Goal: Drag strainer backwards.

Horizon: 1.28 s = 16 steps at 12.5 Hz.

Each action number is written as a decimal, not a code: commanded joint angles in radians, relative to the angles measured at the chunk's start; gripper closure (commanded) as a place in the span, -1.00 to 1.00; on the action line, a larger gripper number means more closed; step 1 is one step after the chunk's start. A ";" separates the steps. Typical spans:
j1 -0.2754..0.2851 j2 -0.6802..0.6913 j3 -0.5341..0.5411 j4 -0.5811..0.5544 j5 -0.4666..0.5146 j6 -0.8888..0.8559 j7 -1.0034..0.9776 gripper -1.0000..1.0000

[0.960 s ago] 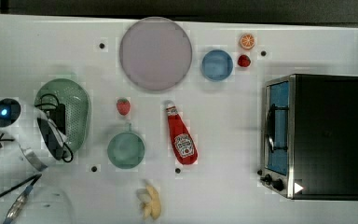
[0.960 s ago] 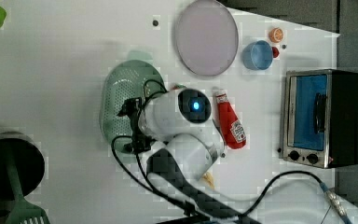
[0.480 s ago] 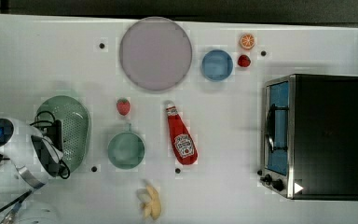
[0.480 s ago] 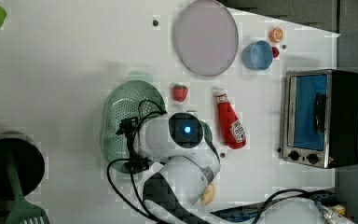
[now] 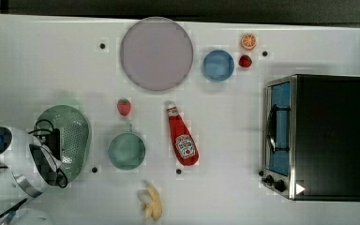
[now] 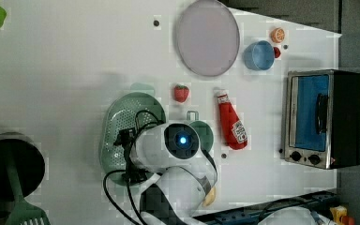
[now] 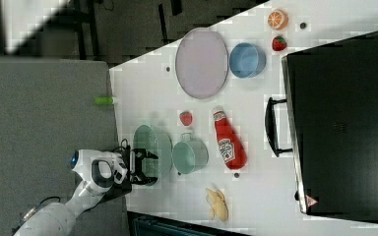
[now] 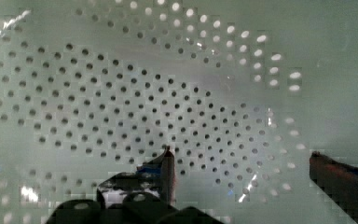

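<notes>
Bench (image 5: 37, 56) was a white top carrying everything; toaster oven (image 5: 316, 137) sat at the top view's right edge, door facing the middle, well clear of the work

Purple plate (image 5: 156, 53) and blue bowl (image 5: 218, 65) lay side by side along the top view's far edge, orange slice (image 5: 249, 41) and a small red fruit (image 5: 245, 61) just beside the bowl, all far from the drag path

Strainer (image 5: 72, 136) sat upright, hollow up, near the top view's left edge of the bench, partly under the arm. Teal cup (image 5: 127, 150) stood just beside it on the top view's right, so judged that pulling toward the near edge kept the strainer away from the cup

Ketchup bottle (image 5: 181, 139) lay on its side mid-bench, banana (image 5: 151, 204) near the top view's near edge, strawberry (image 5: 123, 107) between strainer and plate; none in the way

Fingers (image 8: 242, 172) pointed down into the strainer's perforated bowl, spread fully wide and holding nothing; the wrist view showed holes between the two tips. Judged they were placed inside so a tip could push against the inner wall rather than pinch the rim; contact with the wall couldn't be told. Risk: light plastic could tip or slip off the tip
</notes>
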 commanded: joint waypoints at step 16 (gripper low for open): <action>-0.019 -0.402 -0.263 0.011 0.030 -0.193 -0.383 -1.00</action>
